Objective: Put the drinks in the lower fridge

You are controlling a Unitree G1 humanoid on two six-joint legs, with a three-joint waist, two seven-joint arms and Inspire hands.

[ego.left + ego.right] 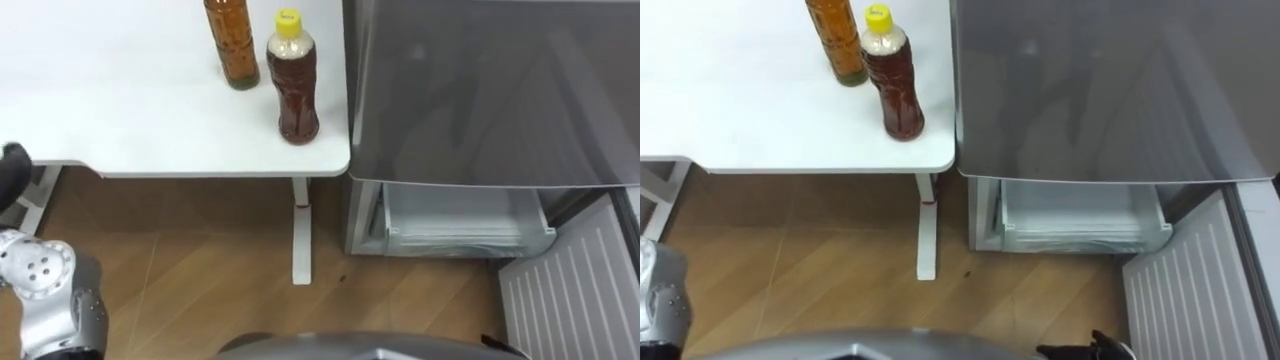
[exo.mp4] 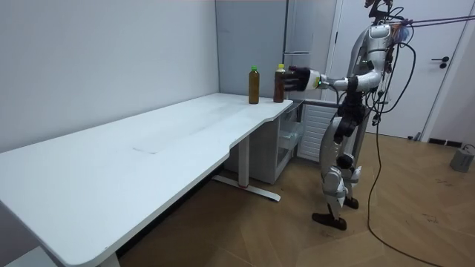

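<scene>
2 drinks stand upright on the white surface (image 1: 120,110), near its right end beside the fridge (image 1: 490,90). A dark tea bottle (image 1: 297,90) with a yellow cap is closer to the near edge. An amber bottle (image 1: 232,45) stands just to its left and farther back; I cannot tell whether the 2 touch. Their long axes are vertical, so a grasp from the side around the body looks like the fitting one.

The left hand (image 1: 10,170) shows as a dark shape at the far left, level with the surface's near edge. Both bottles lie to its right and a little farther off, the tea bottle first in line. In the room view this arm is stretched out at bottle height. With both drinks on the surface it carries neither, and its fingers are spread.

A dark tip low on the fridge side is probably the right hand (image 1: 1095,349); its state cannot be read. I judge the raised left hand better placed.

The lower drawer (image 1: 465,225) stands open with no drink in it.
</scene>
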